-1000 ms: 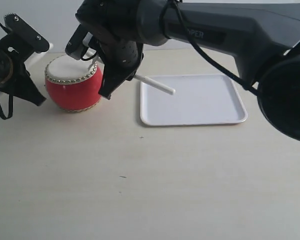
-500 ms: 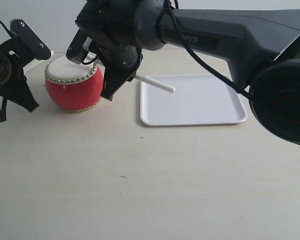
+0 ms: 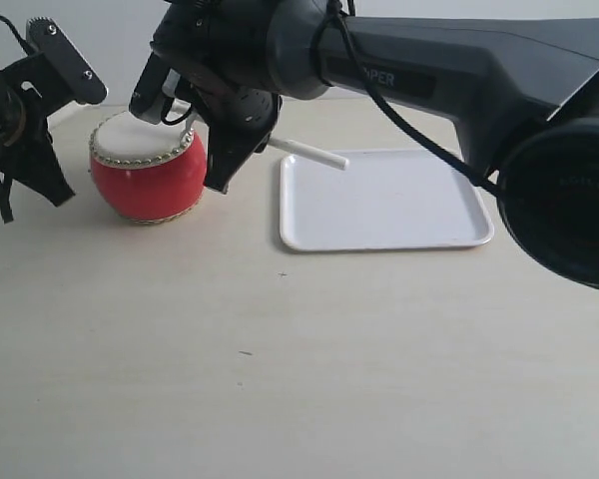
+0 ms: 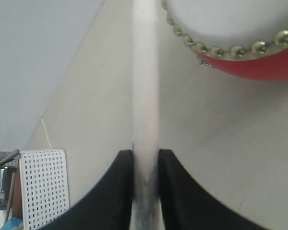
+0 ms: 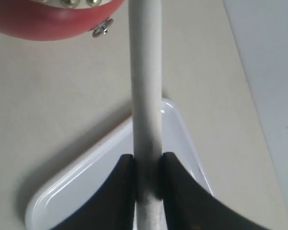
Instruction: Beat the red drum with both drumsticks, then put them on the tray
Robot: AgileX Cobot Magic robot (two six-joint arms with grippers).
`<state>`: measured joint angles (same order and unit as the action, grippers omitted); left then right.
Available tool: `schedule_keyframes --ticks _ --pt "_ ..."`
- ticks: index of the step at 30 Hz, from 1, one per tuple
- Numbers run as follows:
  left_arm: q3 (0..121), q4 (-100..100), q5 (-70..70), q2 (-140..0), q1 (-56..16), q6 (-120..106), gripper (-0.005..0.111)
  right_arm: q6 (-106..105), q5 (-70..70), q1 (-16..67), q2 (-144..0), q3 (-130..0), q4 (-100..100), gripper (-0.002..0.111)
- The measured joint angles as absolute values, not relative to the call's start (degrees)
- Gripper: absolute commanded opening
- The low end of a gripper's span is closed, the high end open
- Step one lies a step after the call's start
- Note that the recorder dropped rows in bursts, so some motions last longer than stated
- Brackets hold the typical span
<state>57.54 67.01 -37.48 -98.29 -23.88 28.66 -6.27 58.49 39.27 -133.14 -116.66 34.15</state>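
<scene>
— Grip check: left gripper (image 4: 145, 154) narrow, black jaws pinching the left drumstick (image 4: 145, 86), a pale smooth rod running just beside the red drum (image 3: 148, 180).
— Right gripper (image 5: 146, 160) clamps the right drumstick (image 5: 145, 72) likewise, its free end above the tray's (image 3: 409, 200) rounded corner.
— And the drum: glossy squat barrel, cream top, gold studs, on the matte bench (image 3: 280, 349), left of that flat white tray.

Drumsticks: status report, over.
Left gripper shut on left drumstick, right gripper shut on right drumstick. Both sticks at the red drum, neither on the tray yet. No obstruction seen.
</scene>
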Motion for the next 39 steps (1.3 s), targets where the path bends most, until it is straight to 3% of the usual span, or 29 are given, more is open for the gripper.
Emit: schedule_keyframes --ticks 7,26,39 --pt "58.33 58.52 -38.64 -102.23 -23.88 16.43 0.0 -6.39 57.83 39.27 -133.14 -116.66 33.69 0.0" --pt "63.26 55.55 -43.86 -98.32 -23.93 18.48 0.0 -8.17 59.86 39.27 -135.6 -116.66 29.6 0.0" --pt "63.26 50.78 -46.44 -108.19 -23.93 14.32 0.0 -6.25 59.87 39.27 -127.85 -116.66 29.45 0.0"
